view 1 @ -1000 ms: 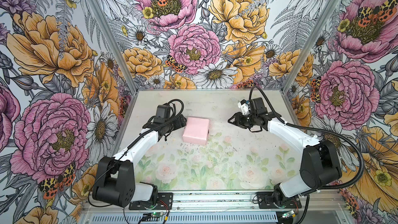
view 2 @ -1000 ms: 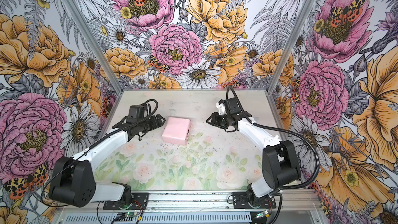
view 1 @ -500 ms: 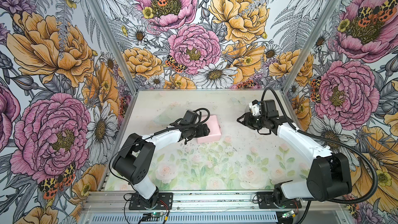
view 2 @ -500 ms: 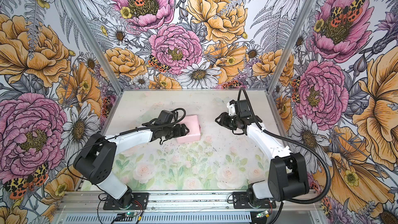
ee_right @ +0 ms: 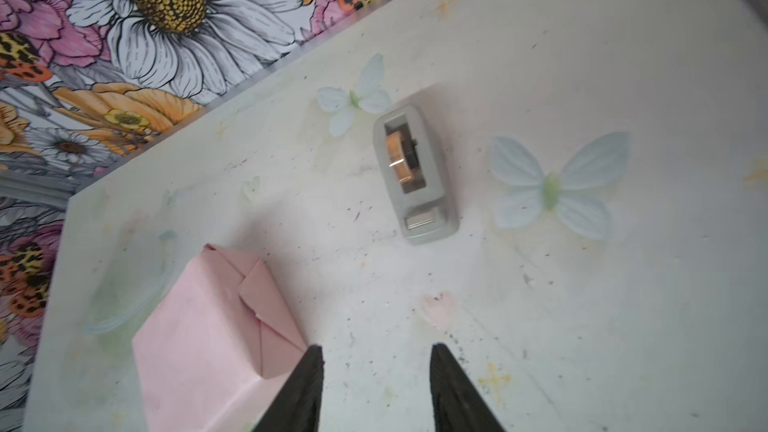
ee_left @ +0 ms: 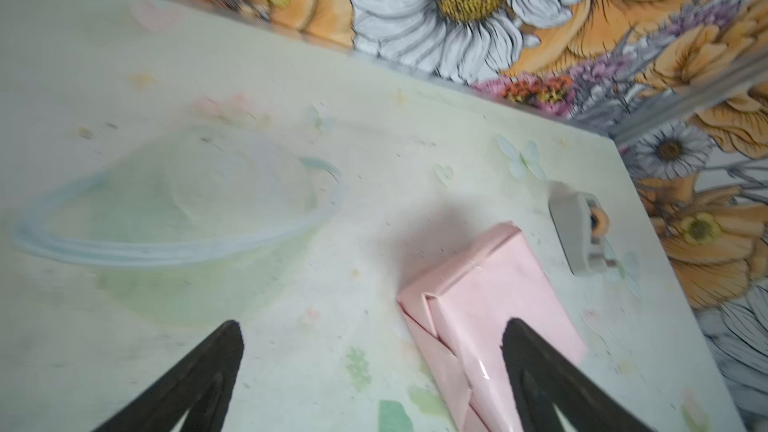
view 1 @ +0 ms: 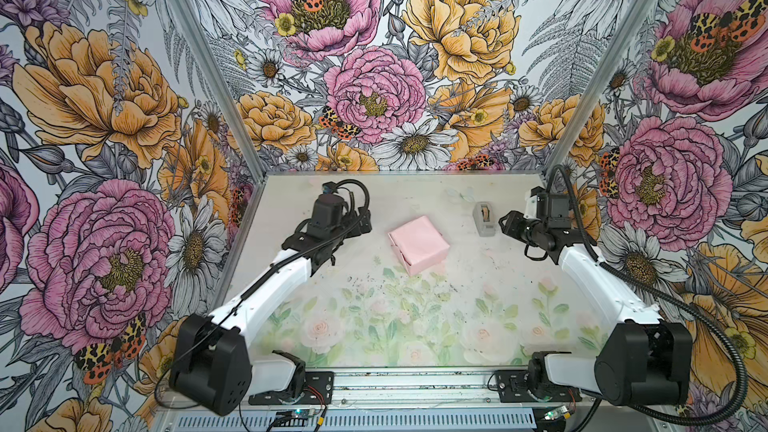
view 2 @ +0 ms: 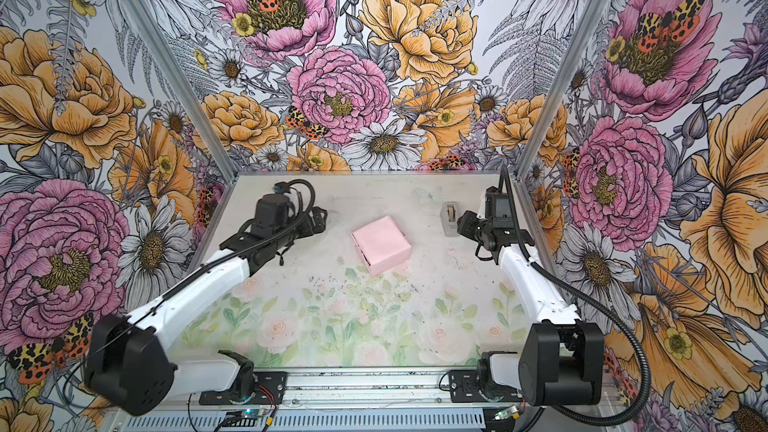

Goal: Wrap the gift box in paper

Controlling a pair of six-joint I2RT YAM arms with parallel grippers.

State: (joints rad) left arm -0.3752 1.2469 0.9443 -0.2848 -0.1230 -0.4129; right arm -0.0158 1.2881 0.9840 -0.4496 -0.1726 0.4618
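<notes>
Two arms: one on each side of the parcel, neither touching it.
Paper (view 1: 419,244): pale pink face outward, folded close round the gift box, which is fully hidden inside. The parcel sits corner-on on the table (view 1: 415,317).
End folds: triangular flaps lie flat at the parcel's ends in both wrist views. One glint may be tape; cannot be sure.
Left gripper (ee_left: 374,325): jaws spread wide, empty. Forearm raised, wrist aimed at the parcel's flank.
Right gripper (ee_right: 376,350): jaws part-way apart, nothing between them. Elbow bent, wrist tipped down just beside the tape dispenser (ee_right: 415,176), which stands between it and the parcel.
Why so (a guess): the wrap looks finished. Empty jaws leave the folds undisturbed, and the dispenser is in reach should a flap lift.
</notes>
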